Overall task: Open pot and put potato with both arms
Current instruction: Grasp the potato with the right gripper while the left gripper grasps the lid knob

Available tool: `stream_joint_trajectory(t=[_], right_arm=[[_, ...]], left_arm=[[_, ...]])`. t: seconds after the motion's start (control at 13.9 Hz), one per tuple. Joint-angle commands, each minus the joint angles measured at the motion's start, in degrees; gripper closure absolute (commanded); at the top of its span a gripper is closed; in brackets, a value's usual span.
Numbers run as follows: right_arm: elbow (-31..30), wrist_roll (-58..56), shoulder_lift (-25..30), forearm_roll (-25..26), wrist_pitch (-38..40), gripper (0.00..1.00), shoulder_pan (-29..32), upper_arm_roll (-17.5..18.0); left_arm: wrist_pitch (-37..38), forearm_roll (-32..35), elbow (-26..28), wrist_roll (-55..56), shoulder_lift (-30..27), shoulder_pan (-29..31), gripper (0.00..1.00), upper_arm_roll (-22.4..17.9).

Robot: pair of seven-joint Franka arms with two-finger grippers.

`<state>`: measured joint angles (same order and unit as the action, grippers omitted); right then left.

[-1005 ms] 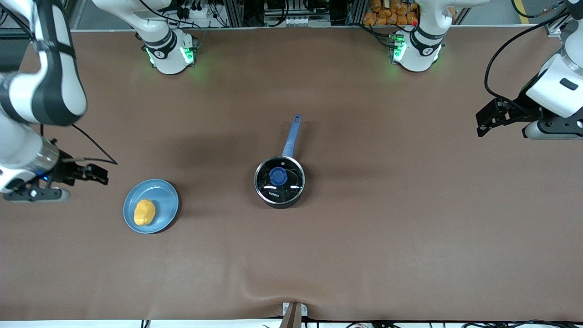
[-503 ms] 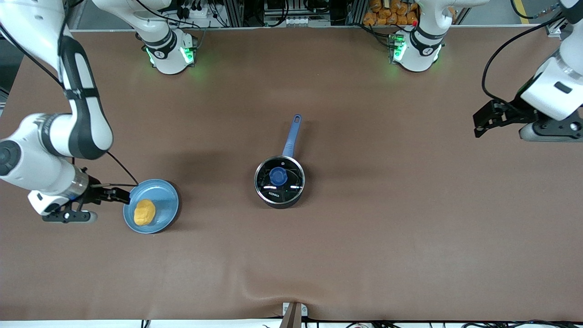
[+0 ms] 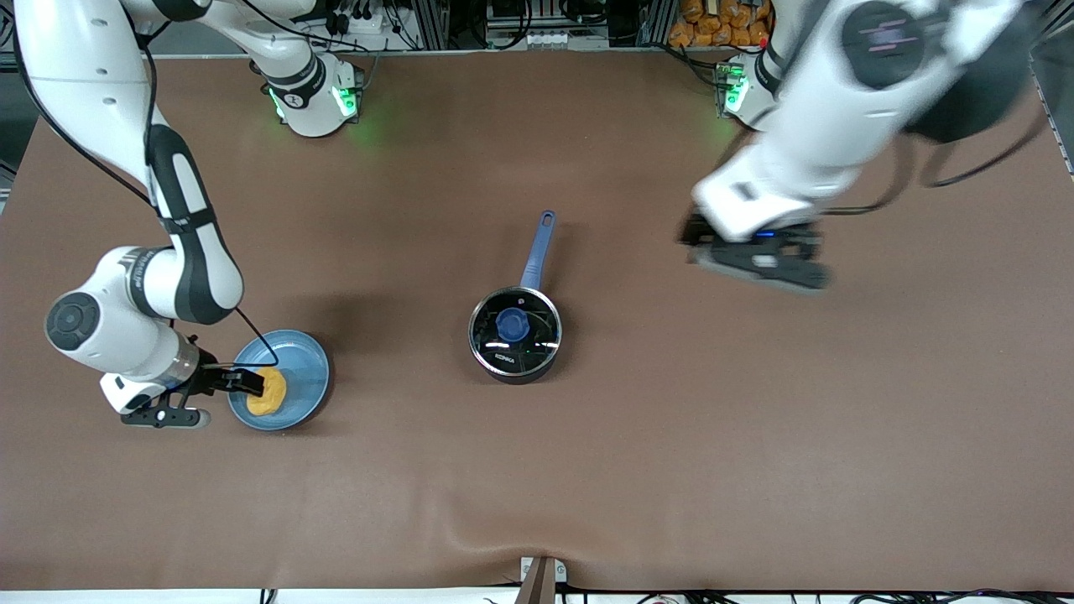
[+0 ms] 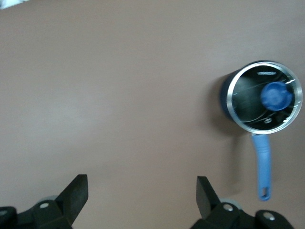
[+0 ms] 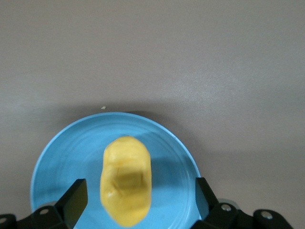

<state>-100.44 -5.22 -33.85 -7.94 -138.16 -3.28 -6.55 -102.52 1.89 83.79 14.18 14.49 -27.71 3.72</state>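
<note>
The black pot (image 3: 513,374) stands mid-table with its glass lid (image 3: 534,344) on and its blue handle (image 3: 537,252) pointing toward the robots' bases. The yellow potato (image 3: 267,391) lies on a light-blue plate (image 3: 306,369) toward the right arm's end. My right gripper (image 3: 245,383) is open low over the plate; in the right wrist view the potato (image 5: 126,179) sits between its spread fingers (image 5: 76,198), apart from both. My left gripper (image 3: 755,262) hangs open and empty over bare table toward the left arm's end from the pot (image 4: 225,95).
The brown table cover (image 3: 671,436) is bare round the pot and plate. The arms' bases (image 3: 315,101) stand along the table's edge farthest from the front camera. A small fold and a bracket (image 3: 541,575) sit at the nearest edge.
My right gripper has moved in from the table's end over the plate, up to the potato. The left arm has swung from its end of the table toward the pot. Both stayed open.
</note>
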Motion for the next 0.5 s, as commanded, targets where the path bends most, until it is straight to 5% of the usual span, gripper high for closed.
stream_joint_trajectory(t=[0.0, 0.43], right_arm=[[-0.10, -1.11, -1.56, -2.25, -2.55, 0.00, 0.56, 0.57], [-3.18, -1.28, -2.97, -3.31, -9.41, 0.00, 0.21, 1.01]], left_arm=[[-5.12, -0.92, -0.99, 8.02, 4.74, -7.86, 0.00, -3.37], [-20.33, -1.01, -1.43, 30.62, 15.55, -19.65, 0.00, -6.27]])
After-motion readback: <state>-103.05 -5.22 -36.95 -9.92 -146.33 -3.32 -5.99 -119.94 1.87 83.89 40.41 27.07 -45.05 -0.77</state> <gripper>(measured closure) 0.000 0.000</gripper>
